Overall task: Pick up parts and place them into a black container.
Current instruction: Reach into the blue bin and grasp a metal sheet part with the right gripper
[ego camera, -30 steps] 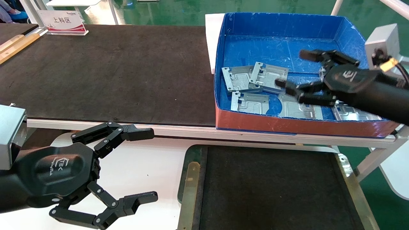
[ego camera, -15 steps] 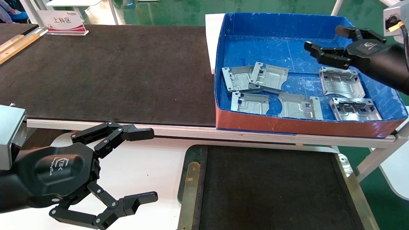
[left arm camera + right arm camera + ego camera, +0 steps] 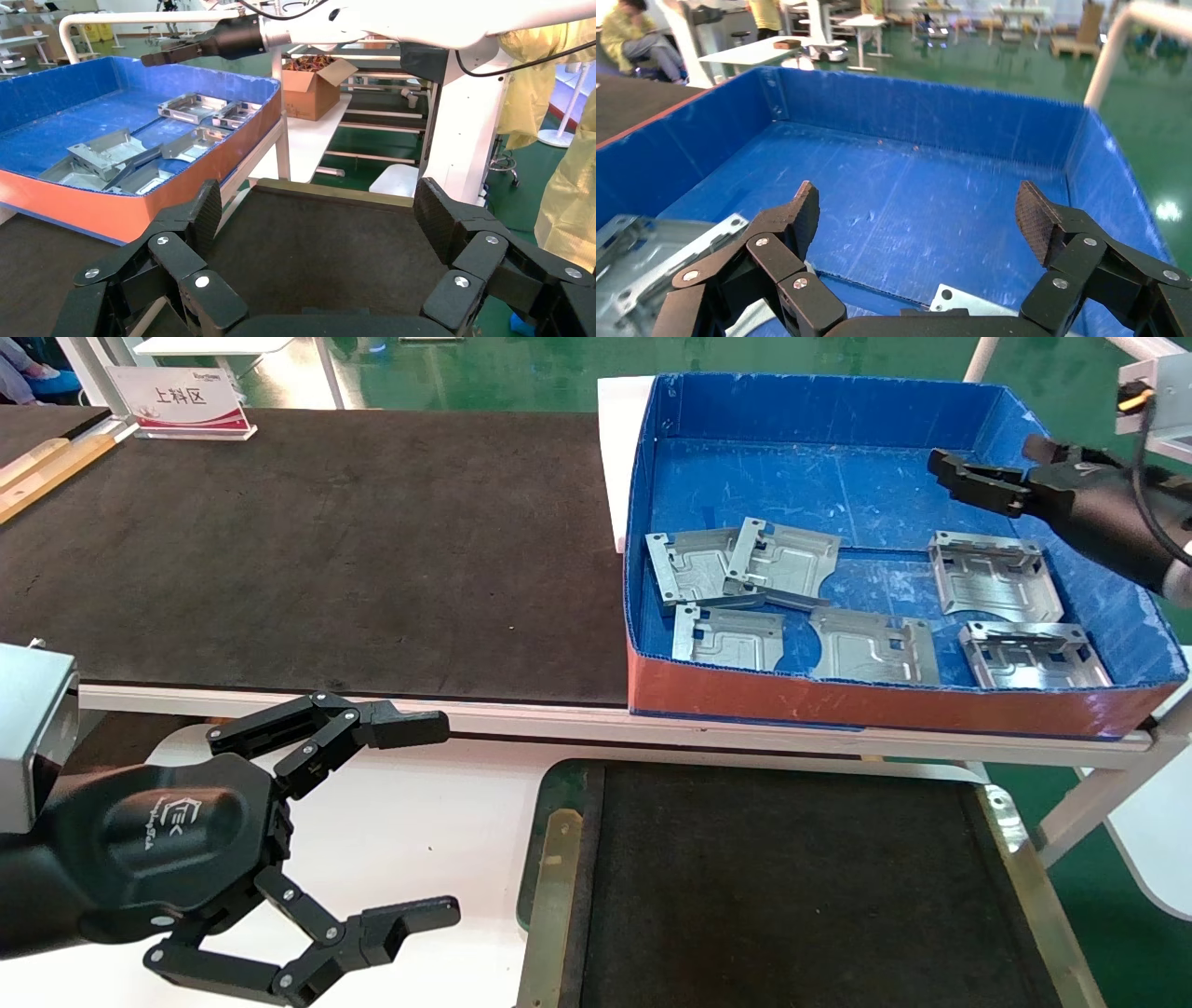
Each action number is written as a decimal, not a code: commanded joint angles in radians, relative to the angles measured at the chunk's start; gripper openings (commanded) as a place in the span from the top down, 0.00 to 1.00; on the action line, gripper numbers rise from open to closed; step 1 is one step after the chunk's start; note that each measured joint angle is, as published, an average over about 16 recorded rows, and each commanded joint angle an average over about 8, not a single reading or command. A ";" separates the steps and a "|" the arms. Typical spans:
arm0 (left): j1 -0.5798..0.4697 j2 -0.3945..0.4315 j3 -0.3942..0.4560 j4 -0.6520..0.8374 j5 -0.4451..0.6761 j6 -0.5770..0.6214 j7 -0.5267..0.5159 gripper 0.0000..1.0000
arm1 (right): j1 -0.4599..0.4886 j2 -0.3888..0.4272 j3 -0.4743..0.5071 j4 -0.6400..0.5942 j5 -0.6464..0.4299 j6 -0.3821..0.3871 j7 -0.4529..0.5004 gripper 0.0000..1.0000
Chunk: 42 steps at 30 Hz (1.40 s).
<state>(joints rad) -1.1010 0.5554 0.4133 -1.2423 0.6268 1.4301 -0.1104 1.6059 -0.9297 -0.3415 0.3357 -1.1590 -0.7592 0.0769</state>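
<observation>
Several silver-grey parts lie in the blue box: two overlapping (image 3: 745,565), two near the front wall (image 3: 728,637) (image 3: 875,647), two at the right (image 3: 995,576) (image 3: 1036,656). My right gripper (image 3: 998,467) is open and empty, above the box's far right, just beyond the right-hand part; the right wrist view (image 3: 918,210) shows blue floor between its jaws and a part's corner (image 3: 961,298) below. The black container (image 3: 557,784) sits at front centre, with no part in its visible floor. My left gripper (image 3: 442,817) is open and empty, parked left of the container, facing it (image 3: 318,210).
The blue-walled cardboard box (image 3: 875,705) with an orange front stands on a frame behind the container. A long black belt surface (image 3: 326,551) runs to its left, with a sign (image 3: 182,402) at the back. A white tabletop (image 3: 438,803) lies under my left gripper.
My right gripper has moved from over the parts in the box's middle back and to the far right, still open and empty. The left arm has not moved.
</observation>
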 commanded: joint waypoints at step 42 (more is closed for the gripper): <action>0.000 0.000 0.000 0.000 0.000 0.000 0.000 0.00 | 0.273 -0.199 -0.213 -0.477 -0.301 0.104 0.473 0.40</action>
<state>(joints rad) -1.1010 0.5554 0.4134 -1.2423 0.6267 1.4300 -0.1104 1.8797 -1.1284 -0.5542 -0.1419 -1.4600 -0.6550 0.5492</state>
